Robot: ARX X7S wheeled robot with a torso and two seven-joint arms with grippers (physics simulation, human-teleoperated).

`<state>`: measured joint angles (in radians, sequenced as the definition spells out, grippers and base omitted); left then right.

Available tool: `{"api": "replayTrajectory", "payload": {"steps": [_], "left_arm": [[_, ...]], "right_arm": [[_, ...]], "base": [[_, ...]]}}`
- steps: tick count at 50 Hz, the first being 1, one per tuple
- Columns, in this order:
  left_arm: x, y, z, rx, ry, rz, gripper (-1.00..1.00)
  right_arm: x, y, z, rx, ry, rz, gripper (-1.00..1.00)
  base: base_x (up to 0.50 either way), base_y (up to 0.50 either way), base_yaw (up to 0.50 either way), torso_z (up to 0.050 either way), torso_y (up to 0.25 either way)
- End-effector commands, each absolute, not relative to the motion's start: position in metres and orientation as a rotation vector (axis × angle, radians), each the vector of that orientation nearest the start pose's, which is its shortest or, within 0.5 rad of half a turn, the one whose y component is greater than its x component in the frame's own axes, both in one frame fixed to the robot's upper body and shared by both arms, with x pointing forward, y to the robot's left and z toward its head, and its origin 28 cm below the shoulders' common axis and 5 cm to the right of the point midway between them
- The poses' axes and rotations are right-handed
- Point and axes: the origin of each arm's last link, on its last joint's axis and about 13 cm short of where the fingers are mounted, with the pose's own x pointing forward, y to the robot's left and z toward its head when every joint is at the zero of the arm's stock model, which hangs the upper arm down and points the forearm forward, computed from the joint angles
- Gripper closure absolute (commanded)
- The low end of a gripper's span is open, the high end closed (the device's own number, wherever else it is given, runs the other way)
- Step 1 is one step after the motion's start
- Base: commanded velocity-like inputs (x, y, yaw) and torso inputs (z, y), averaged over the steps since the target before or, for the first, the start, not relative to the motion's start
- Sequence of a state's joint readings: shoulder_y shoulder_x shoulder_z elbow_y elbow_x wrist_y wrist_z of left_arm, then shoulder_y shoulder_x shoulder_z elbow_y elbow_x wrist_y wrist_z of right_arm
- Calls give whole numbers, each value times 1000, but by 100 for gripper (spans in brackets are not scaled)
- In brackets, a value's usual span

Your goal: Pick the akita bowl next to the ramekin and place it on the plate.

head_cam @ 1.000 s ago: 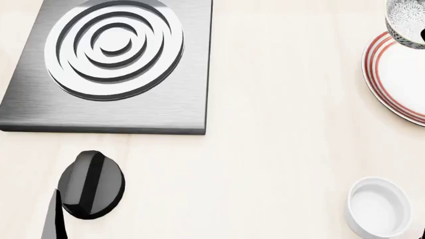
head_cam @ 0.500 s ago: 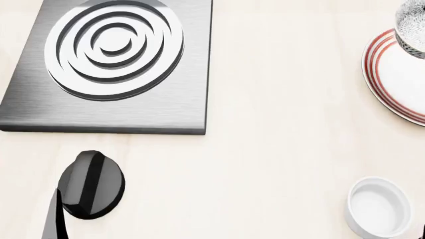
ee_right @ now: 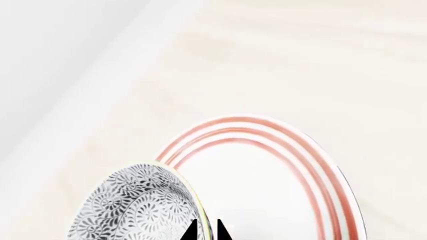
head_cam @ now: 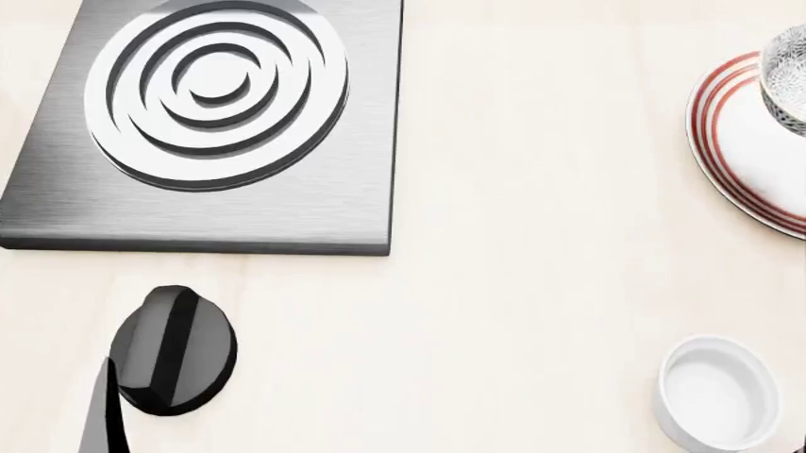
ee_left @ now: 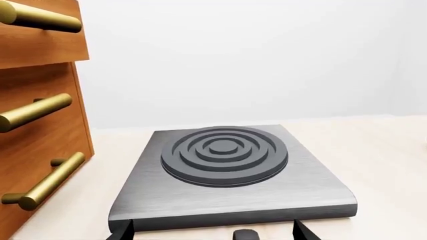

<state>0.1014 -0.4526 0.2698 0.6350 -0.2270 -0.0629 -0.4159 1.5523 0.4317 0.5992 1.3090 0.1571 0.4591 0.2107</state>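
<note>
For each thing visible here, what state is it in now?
akita bowl: held by its rim, above the plate's edge.
plate: flat on the counter, bare.
ramekin: upright, empty.
right gripper: shut on the bowl's rim.
left gripper: open, holding nothing.

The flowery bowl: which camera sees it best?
The right wrist view: the akita bowl fills the foreground, its pattern clear, beside the plate. The head view catches only a sliver at the edge. The left wrist view misses it.

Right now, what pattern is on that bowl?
Grey-and-white fine floral speckle on the akita bowl; clearest in the right wrist view.
</note>
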Motion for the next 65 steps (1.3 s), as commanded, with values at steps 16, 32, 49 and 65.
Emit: {"api": "replayTrajectory", "payload": {"steps": [16, 32, 49, 65], "left_arm": [[168, 214, 111, 50, -360, -47, -100], [168, 214, 110, 53, -359, -47, -100], [169, 214, 107, 63, -357, -47, -100], [169, 214, 108, 61, -356, -46, -100]], "right_arm": [[397, -271, 256, 762, 127, -529, 100], [397, -271, 253, 751, 129, -528, 100], [398, -270, 249, 741, 136, -542, 100], [399, -266, 246, 731, 144, -542, 100]], "base": [[0, 0, 0, 0, 0], [0, 0, 0, 0, 1], [0, 0, 0, 0, 0], [0, 0, 0, 0, 1]]}}
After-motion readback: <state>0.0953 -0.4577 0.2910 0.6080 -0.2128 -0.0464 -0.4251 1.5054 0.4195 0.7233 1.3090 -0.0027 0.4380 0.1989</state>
